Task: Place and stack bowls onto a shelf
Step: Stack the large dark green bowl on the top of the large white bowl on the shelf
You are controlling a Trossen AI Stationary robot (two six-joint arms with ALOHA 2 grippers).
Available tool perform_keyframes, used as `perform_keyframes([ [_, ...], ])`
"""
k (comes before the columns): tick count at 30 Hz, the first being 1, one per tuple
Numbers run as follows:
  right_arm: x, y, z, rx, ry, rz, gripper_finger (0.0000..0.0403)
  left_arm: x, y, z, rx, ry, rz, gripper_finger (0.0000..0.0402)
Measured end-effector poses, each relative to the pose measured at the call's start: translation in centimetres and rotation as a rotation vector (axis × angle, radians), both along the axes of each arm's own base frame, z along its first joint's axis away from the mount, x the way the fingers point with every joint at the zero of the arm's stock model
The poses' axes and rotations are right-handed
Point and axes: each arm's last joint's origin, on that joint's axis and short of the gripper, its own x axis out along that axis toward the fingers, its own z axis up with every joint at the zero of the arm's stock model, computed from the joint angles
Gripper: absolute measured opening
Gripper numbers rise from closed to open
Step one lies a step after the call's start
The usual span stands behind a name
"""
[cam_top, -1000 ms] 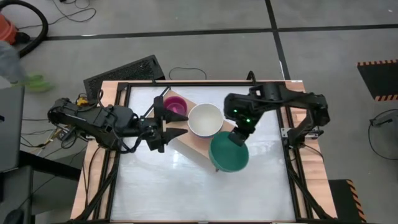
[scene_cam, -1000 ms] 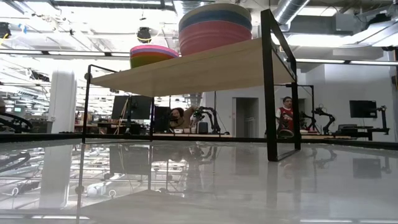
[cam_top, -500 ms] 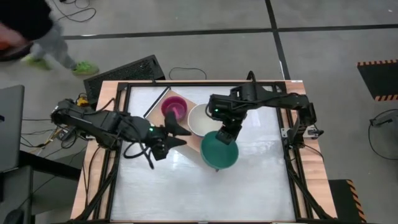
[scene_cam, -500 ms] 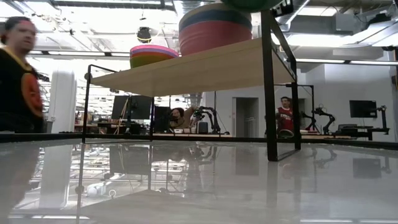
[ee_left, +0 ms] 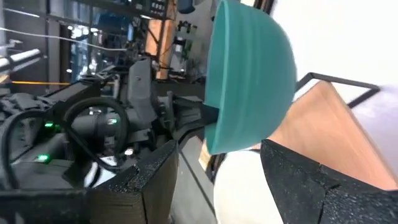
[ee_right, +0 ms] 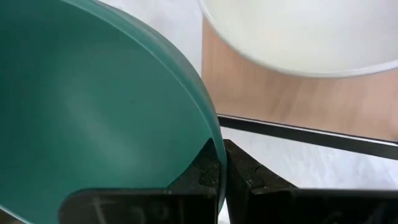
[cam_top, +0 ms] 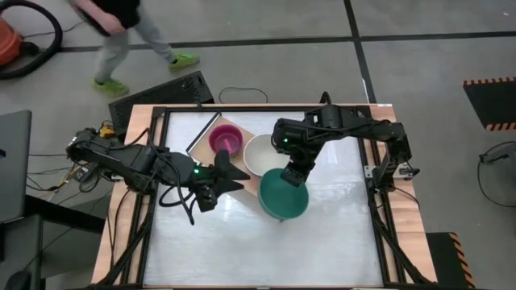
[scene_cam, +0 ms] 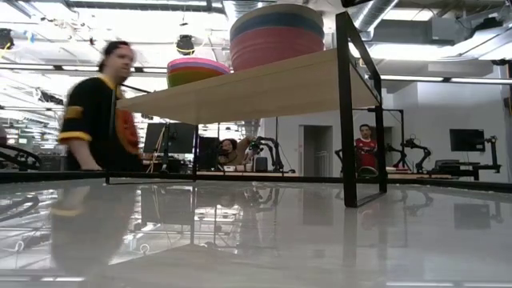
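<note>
The light-wood shelf [cam_top: 247, 132] stands at the table's far middle. It carries a stack of small bowls topped by a magenta one [cam_top: 226, 138] and a stack of large bowls topped by a cream-white one [cam_top: 266, 155]. Both stacks show in the low view [scene_cam: 196, 70] [scene_cam: 276, 36]. My right gripper [cam_top: 296, 172] is shut on a dark green bowl [cam_top: 284, 194], just near of the cream-white bowl. My left gripper [cam_top: 230, 173] is open and empty, left of the green bowl and facing it [ee_left: 249, 74]. My right gripper pinches the dark green bowl's rim [ee_right: 214, 155] on the bowl's far side, one finger inside the bowl and one outside. The fingers slant down from the far right. The bowl is lifted clear of the table, mouth up, beside the cream-white bowl [ee_right: 298, 31].
The shelf's black frame bar [ee_right: 311, 140] runs just below the board's edge. The table's black frame [cam_top: 165, 161] borders the white top. A person [cam_top: 129, 24] walks past beyond the table's far left and also shows in the low view [scene_cam: 100, 112].
My right gripper has carried the green bowl toward the table's left, closer to the cream-white bowl. My left gripper has moved toward the table's right and a little nearer. A person has walked across behind the table.
</note>
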Motion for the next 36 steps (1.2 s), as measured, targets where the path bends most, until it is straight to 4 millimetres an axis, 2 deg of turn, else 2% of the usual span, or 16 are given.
perform_keyframes([
  [6, 0.2, 0.2, -0.1, 0.007, 0.000, -0.011, 0.0025, 0.0, 0.0, 0.0, 0.035, 0.001, -0.046, 0.0215],
  [12, 1.8, 0.7, -1.7, 0.035, 0.051, 0.013, 0.0025, 1.0, -0.3, -0.9, 0.084, 0.033, -0.047, 0.0215],
  [19, 1.8, 1.5, -1.5, 0.041, 0.050, 0.022, 0.0025, 2.1, -0.7, -2.5, 0.181, 0.109, 0.007, 0.0215],
  [23, 1.8, 1.5, -1.6, 0.043, 0.059, 0.012, 0.0025, 2.2, -0.9, -2.9, 0.241, 0.138, -0.026, 0.0215],
  [31, 1.9, 2.0, -1.5, 0.042, 0.043, 0.035, 0.0025, 2.6, -1.2, -3.2, 0.233, 0.149, -0.083, 0.0215],
  [36, 2.1, 1.9, -1.5, 0.038, 0.024, 0.030, 0.0025, 3.4, -1.5, -3.8, 0.273, 0.149, -0.121, 0.0215],
])
